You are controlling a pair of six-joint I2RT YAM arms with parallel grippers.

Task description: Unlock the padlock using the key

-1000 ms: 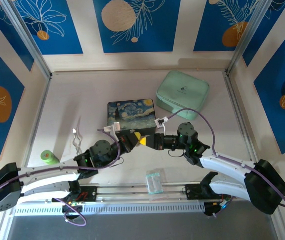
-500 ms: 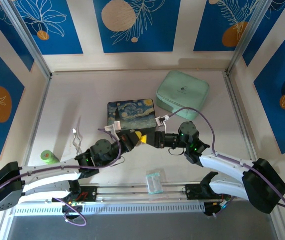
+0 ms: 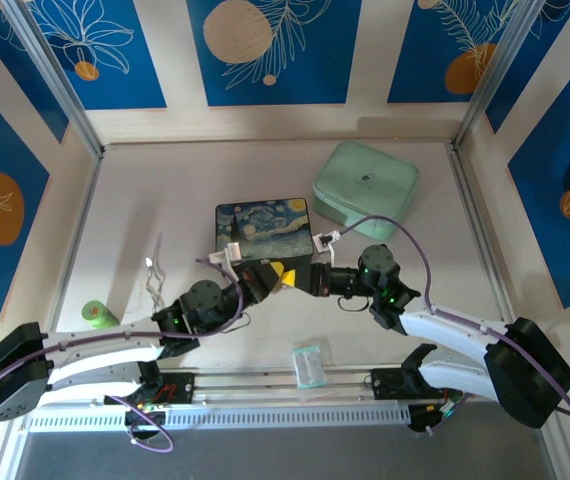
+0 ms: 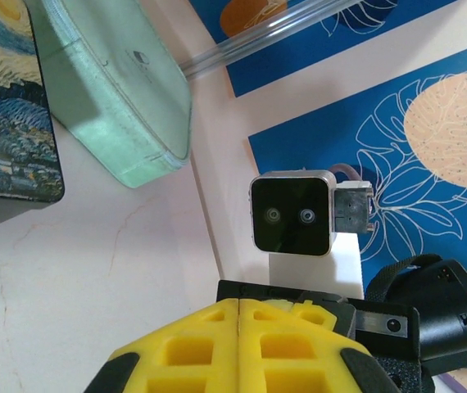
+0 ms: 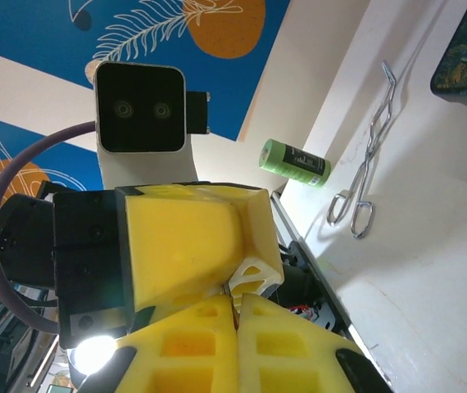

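Pale table (image 3: 165, 210), left tool (image 3: 276, 271) closed, right tool (image 3: 292, 282) closed, facing

Shiny metal tongs (image 5: 369, 151), matt mint case (image 4: 111, 90), smooth pale stone-look table (image 4: 94, 270).

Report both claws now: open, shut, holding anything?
Left claw: closed; whether it pinches anything cannot be told.
Right claw: closed; whether it pinches anything cannot be told.

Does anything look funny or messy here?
Oddly, the left hand and right hand are both closed and meet tip to tip by the painted box. A green roll lies on its side at the left.
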